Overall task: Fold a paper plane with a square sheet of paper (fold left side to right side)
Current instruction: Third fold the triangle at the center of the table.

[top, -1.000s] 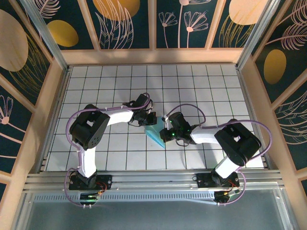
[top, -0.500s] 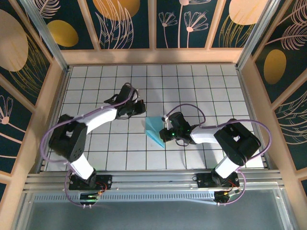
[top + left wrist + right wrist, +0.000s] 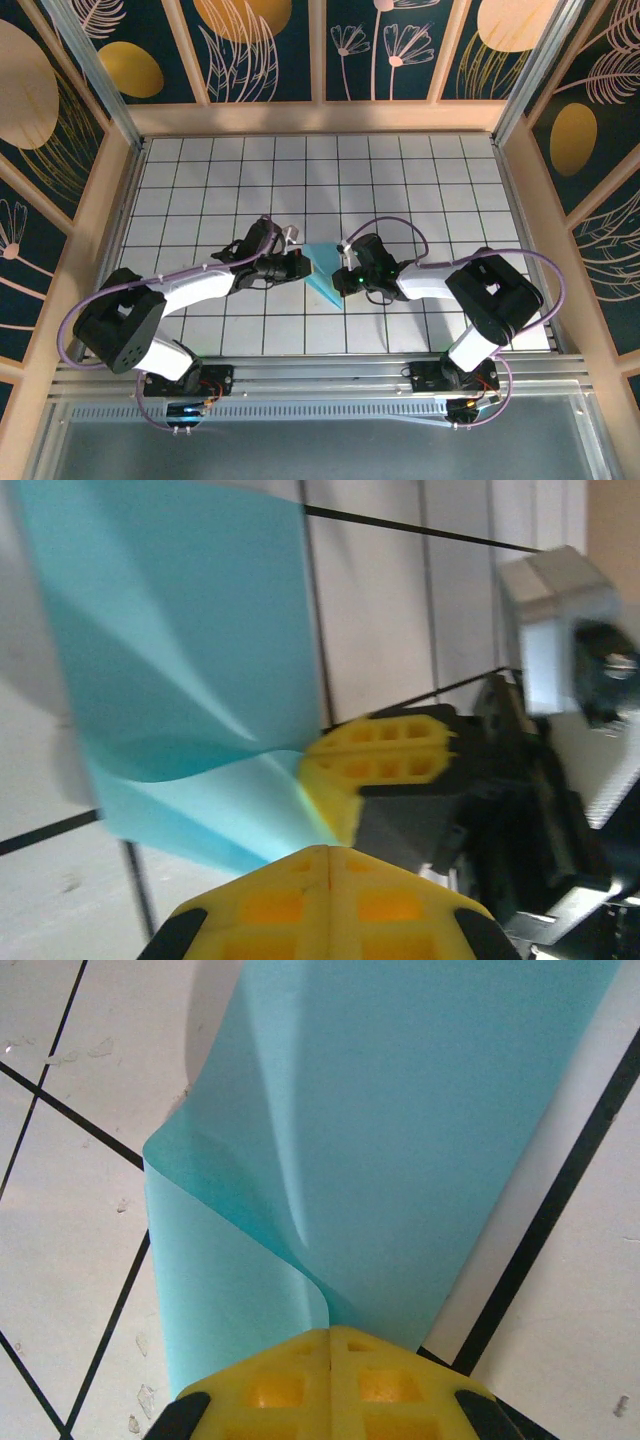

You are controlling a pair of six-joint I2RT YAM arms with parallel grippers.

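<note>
The folded blue paper (image 3: 322,275) lies on the table (image 3: 400,180) in the middle. The right fingers (image 3: 341,280) pinch its edge. The left fingers (image 3: 303,266) are pressed together, just beside it.

Middle crowded, far side open.
Your left gripper (image 3: 301,266) and right gripper (image 3: 344,279) hem in the paper (image 3: 322,274) from both sides; the far table (image 3: 400,170) tiles lie free.
</note>
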